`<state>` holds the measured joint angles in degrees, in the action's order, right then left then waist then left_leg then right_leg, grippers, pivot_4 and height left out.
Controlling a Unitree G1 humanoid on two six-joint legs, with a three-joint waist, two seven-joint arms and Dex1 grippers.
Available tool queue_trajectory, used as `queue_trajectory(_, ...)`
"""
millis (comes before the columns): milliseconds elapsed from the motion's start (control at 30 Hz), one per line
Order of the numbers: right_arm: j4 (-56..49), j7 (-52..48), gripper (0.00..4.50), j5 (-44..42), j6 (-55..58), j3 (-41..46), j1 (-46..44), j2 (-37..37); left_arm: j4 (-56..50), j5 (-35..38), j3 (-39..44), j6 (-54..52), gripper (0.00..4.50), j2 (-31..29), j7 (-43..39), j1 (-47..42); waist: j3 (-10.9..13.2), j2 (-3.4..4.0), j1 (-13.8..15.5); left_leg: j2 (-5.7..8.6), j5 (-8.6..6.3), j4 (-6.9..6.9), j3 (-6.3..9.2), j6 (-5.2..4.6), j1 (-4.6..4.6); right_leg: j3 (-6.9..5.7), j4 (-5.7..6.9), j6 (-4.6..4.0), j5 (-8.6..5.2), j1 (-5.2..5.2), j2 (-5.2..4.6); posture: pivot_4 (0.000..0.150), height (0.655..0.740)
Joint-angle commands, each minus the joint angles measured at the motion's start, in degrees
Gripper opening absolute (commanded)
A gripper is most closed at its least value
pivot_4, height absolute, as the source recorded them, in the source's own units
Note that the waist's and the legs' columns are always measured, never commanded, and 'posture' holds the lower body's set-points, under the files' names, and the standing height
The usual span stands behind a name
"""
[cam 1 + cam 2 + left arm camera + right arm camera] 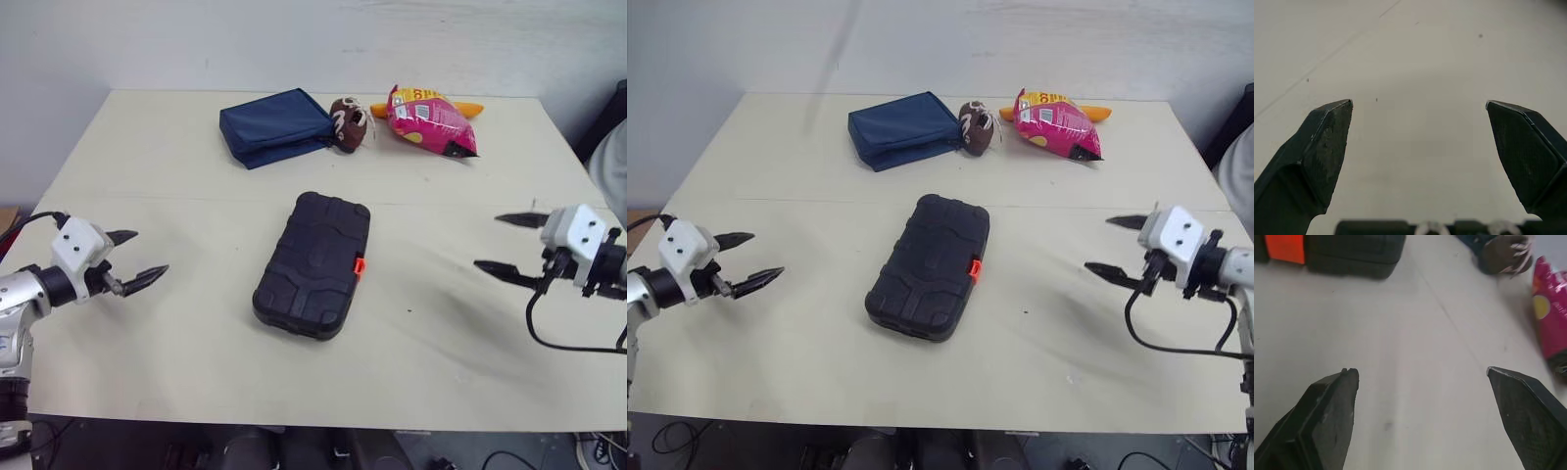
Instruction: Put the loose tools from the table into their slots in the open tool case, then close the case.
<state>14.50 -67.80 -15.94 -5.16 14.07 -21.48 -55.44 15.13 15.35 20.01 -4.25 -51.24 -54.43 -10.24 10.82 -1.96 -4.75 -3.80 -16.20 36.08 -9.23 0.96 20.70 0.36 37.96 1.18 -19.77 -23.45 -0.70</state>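
Observation:
A black tool case lies shut in the middle of the cream table, its orange latch on the side facing right. My left gripper hovers open at the table's left, well apart from the case, with nothing between its fingers. At the right my right gripper is open and empty too, pointing toward the case. The right wrist view catches the case and its orange latch past the open fingertips. The left wrist view has bare tabletop between the fingertips.
At the back of the table lie a folded navy pouch, a small brown shoe and a pink snack bag. The pink bag also appears in the right wrist view. A seam crosses the tabletop.

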Motion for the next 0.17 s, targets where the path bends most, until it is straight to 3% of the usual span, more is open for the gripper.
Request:
queue_trajectory(33,1.68,0.57,4.45,-0.28,-2.12,1.66,-0.92,-0.92,-4.75,1.77,3.64,0.16,4.49,-0.14,1.52,2.17,0.00,-0.02,0.06,-0.01,-0.01,0.00,0.01,0.00,0.03,-0.01,-0.01,0.00,0.00,-0.02,0.00,0.150,0.7400)
queue_trajectory(167,2.88,1.28,4.45,0.13,-3.00,0.44,-1.87,-0.08,-6.82,1.55,3.77,0.90,4.49,1.00,3.24,2.82,0.00,-0.02,0.24,-0.01,-0.02,0.03,0.06,0.00,0.22,-0.05,-0.01,0.00,0.00,-0.16,0.01,0.150,0.7400)
